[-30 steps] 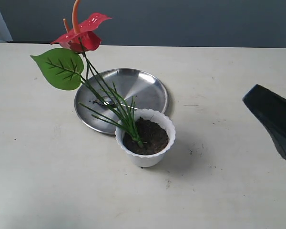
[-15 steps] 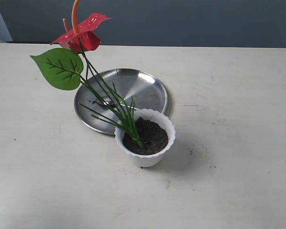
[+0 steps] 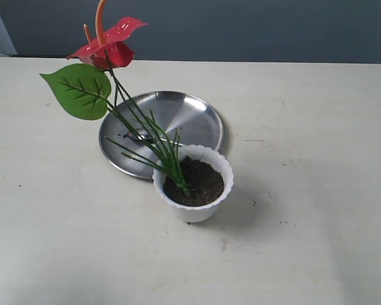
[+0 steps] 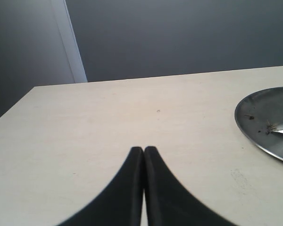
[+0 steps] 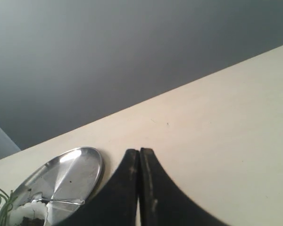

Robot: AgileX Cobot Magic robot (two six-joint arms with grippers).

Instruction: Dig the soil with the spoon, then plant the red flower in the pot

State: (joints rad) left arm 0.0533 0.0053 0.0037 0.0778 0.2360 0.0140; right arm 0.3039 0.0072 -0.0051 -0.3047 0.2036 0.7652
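Left gripper (image 4: 143, 151) and right gripper (image 5: 139, 153) both closed on nothing, clear of the work; flower (image 3: 108, 44) rooted in soil (image 3: 197, 181) of pot (image 3: 193, 184), spoon (image 3: 141, 136) on plate (image 3: 197, 121) at pot's 11 o'clock: task judged complete.

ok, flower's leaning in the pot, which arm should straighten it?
Left, probably: the red flower leans from the pot toward the left arm's side. Left gripper and right gripper are both shut and outside the exterior view.
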